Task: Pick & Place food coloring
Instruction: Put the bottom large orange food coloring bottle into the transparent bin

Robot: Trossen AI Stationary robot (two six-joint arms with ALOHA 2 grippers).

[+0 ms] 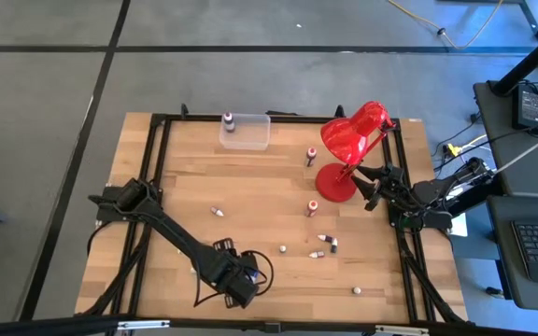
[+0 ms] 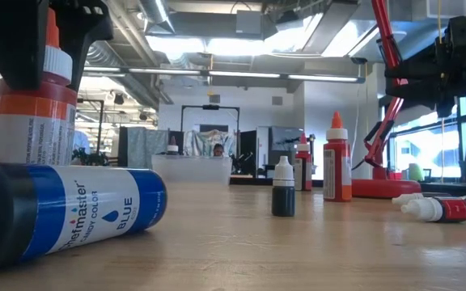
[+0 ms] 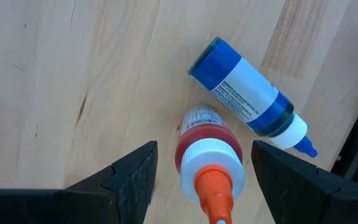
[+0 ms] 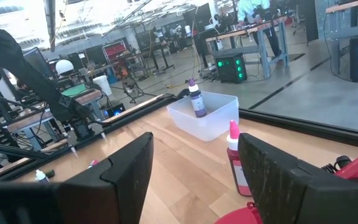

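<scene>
- The left gripper (image 3: 197, 180) is positioned at the near edge of the table (image 1: 185, 187), left of centre. Its fingers (image 3: 129, 177) stand wide apart on either side of an upright red bottle (image 3: 207, 152) with a white collar and orange tip. Neither finger touches it, and nothing is gripped.
- A longer blue bottle (image 3: 247, 99) lies on its side just beside the red bottle, apart from the fingers. In the low view, the blue bottle (image 2: 63, 210) lies in front of the red one (image 2: 31, 105).
- A clear plastic box (image 1: 245, 132) sits at the far edge of the table, with one purple bottle (image 1: 228, 120) upright in it.
- Several small food coloring bottles are scattered over the middle of the table: some upright (image 1: 312, 207), others lying down (image 1: 328, 241).
- A red desk lamp (image 1: 348, 149) stands on the right half of the table.
- The right gripper (image 1: 372, 193) hovers just beside the lamp's base, near the right edge. Its fingers (image 4: 129, 168) are spread and empty.
</scene>
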